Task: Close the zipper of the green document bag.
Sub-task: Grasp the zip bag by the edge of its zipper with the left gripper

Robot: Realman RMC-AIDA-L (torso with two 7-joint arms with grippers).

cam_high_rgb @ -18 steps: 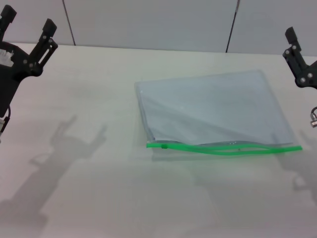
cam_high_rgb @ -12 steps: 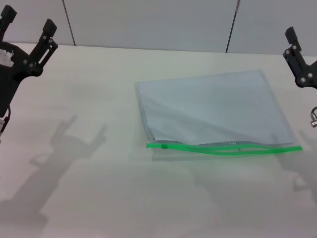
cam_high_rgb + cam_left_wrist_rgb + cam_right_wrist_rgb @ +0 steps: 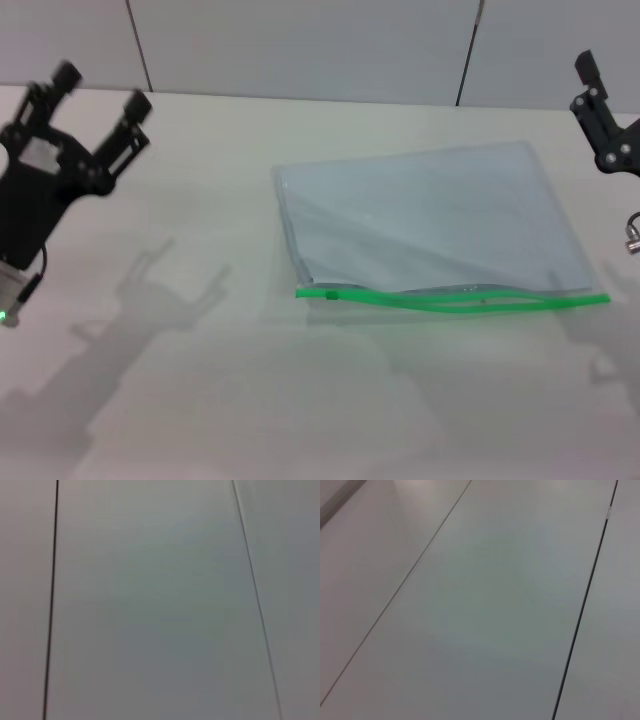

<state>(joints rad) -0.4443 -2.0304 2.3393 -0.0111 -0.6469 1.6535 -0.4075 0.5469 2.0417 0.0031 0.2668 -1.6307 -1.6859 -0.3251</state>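
Note:
The green document bag (image 3: 430, 215) lies flat on the white table, a pale blue-grey translucent pouch right of centre. Its zipper (image 3: 460, 299) is a bright green strip along the near long edge, wavy, with its two halves apart in the middle. The small green slider (image 3: 331, 293) sits at the strip's left end. My left gripper (image 3: 100, 88) hangs open above the table's far left, well clear of the bag. At the picture's right edge my right gripper (image 3: 600, 110) is raised beyond the bag's far right corner, only partly in view. Neither wrist view shows the bag.
The table (image 3: 200, 400) is bare left of the bag and in front of it, with the arms' shadows on it. Grey wall panels (image 3: 300, 45) with dark seams stand behind the table. Both wrist views show only such panels.
My left arm has swung inward to the right and a little lower, toward the bag. The right arm and the bag have not moved.

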